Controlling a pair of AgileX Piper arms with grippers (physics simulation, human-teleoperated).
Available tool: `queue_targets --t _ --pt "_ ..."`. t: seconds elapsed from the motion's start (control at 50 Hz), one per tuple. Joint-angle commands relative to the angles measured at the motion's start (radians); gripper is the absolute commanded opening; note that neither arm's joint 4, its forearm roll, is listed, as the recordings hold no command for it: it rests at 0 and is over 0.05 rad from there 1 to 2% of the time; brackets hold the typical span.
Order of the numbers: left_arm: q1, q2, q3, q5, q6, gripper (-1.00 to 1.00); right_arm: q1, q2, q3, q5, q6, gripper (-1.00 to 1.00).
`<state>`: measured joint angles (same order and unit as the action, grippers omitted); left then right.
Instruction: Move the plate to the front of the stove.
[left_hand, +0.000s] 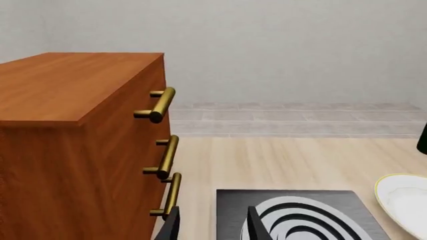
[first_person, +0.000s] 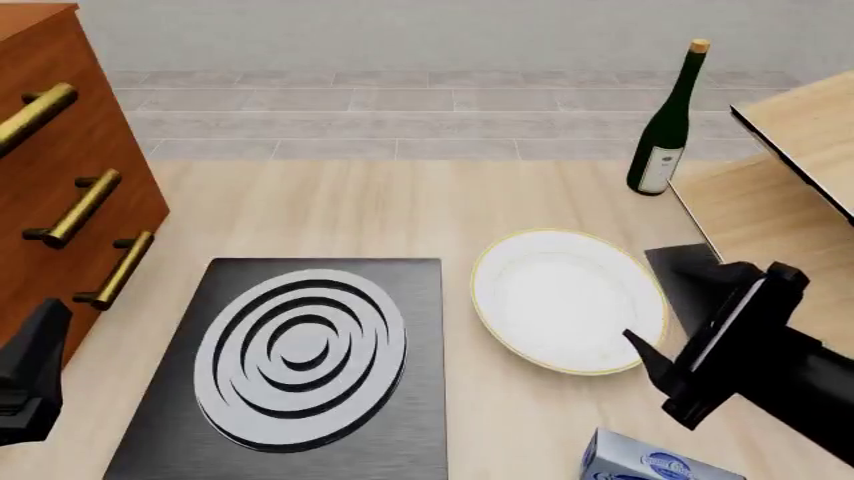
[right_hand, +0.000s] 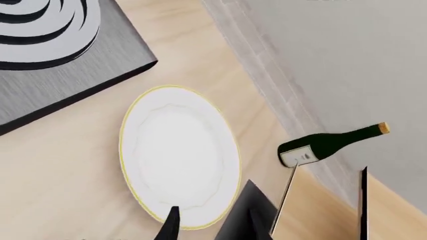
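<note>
Risk first, from the front view: the plate (first_person: 567, 298) lies flat on the table just right of the stove (first_person: 291, 365), a narrow strip of wood between them. The right gripper (first_person: 650, 362) sits at the plate's near-right rim, jaws apart, one fingertip over the rim. A shallow plate lying flat offers little to pinch; if the fingers close too high they may skid off the gold edge, or tip the plate. A black mat (first_person: 683, 280) lies partly under the plate's right side, and a blue-and-white carton (first_person: 654, 462) sits near the gripper, so a low sweep toward the stove's front could knock it. The bottle (first_person: 666, 122) stands far right, well apart.

Left wrist view: the left gripper (left_hand: 212, 225) shows two fingertips apart, holding nothing, off to the left of the stove beside the wooden cabinet (left_hand: 80, 145). It idles there, yet a drift left could strike the brass handles.

Right wrist view: the fingertips (right_hand: 169, 225) straddle the plate's rim, not clamped. Whether the lower finger can slip beneath is unclear; a poor bite would let the plate slide and clip the stove's edge.
</note>
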<state>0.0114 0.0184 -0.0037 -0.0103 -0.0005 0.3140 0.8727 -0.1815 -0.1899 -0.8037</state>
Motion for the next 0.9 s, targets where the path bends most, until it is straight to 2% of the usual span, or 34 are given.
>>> queue_targets --t 0.02,0.48,0.58,0.74,0.9 --pt "0.000 0.001 0.000 -0.001 0.000 1.00 0.045 0.098 0.003 -0.050 -0.006 1.00" --pt "0.000 0.001 0.000 -0.001 0.000 1.00 0.102 0.179 -0.016 -0.037 0.009 1.00" --pt "0.000 0.001 0.000 0.000 0.000 1.00 0.103 0.167 -0.042 0.015 0.000 1.00" --pt "0.000 0.001 0.000 -0.001 0.000 1.00 0.109 0.124 -0.134 0.175 0.002 1.00" --pt "0.000 0.001 0.000 0.000 0.000 1.00 0.129 0.150 -0.181 0.235 0.008 1.00"
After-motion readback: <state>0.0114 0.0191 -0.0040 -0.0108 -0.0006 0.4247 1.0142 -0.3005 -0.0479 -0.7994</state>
